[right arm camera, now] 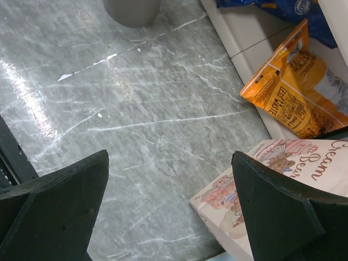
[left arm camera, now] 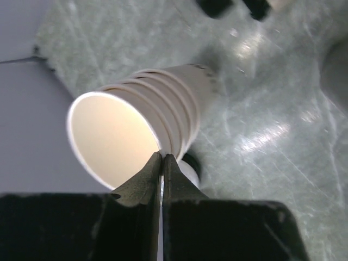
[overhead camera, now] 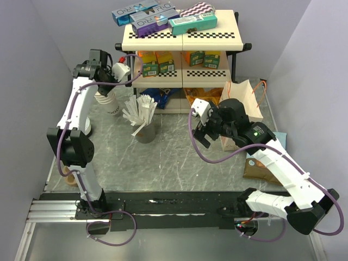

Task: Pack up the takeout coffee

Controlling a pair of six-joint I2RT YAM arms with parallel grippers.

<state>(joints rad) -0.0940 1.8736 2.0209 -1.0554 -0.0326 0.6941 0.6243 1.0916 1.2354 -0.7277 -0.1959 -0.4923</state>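
The left pincer [left arm camera: 161,156] gripped the near rim of the cup [left arm camera: 117,133], which stretched straight ahead of it; the right pincer [right arm camera: 169,157] gaped wide, well apart.

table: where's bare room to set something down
Free: the table between the stick cup and the black rail, left of the right gripper. Crowded: back by the shelf, where the left gripper pinches a white cup, and right around the paper bag.
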